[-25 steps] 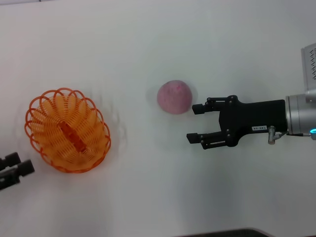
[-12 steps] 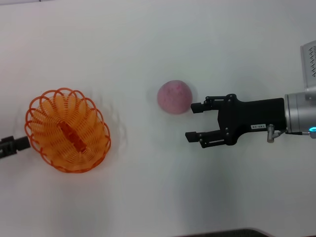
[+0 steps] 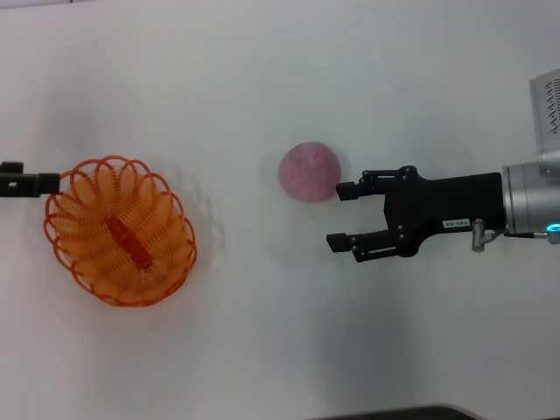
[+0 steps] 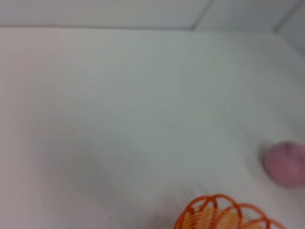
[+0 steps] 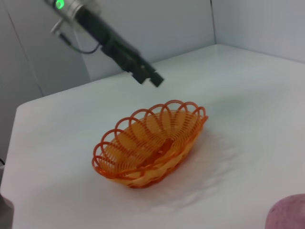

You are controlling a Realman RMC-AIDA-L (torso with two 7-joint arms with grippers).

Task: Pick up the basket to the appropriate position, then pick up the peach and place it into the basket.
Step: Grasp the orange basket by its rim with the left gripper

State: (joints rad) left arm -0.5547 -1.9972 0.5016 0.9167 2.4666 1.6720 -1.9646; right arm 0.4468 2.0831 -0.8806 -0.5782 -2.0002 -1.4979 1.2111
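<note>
Head view shows a white table (image 3: 262,70) with the basket (image 3: 120,231) on the left, sitting upright on its base. The peach (image 3: 309,172) rests near the middle, well apart from the basket.

Your left gripper (image 3: 35,184) reaches in from the left edge and sits just beside the basket's far left rim. From the right wrist view it (image 5: 145,76) hovers above and beyond the rim, not touching. Its fingers are spread.

Your right gripper (image 3: 343,215) comes in from the right with its fingers spread wide and holding nothing. One fingertip is just beside the peach's right side; the other lies nearer you, off the fruit.

Judging from this layout, the step in hand is taking hold of the basket, which is not yet lifted. To do it well, bring the left gripper down over a single loop of the scalloped rim, with one finger inside and one outside. Close firmly, since thin plastic wire may slip or flex. Lift level so the basket does not tip. Set it closer to the peach, but leave room for the right arm.

For the peach, shift the right gripper farther away so both fingers straddle the fruit. A one-sided push would likely roll it.
</note>
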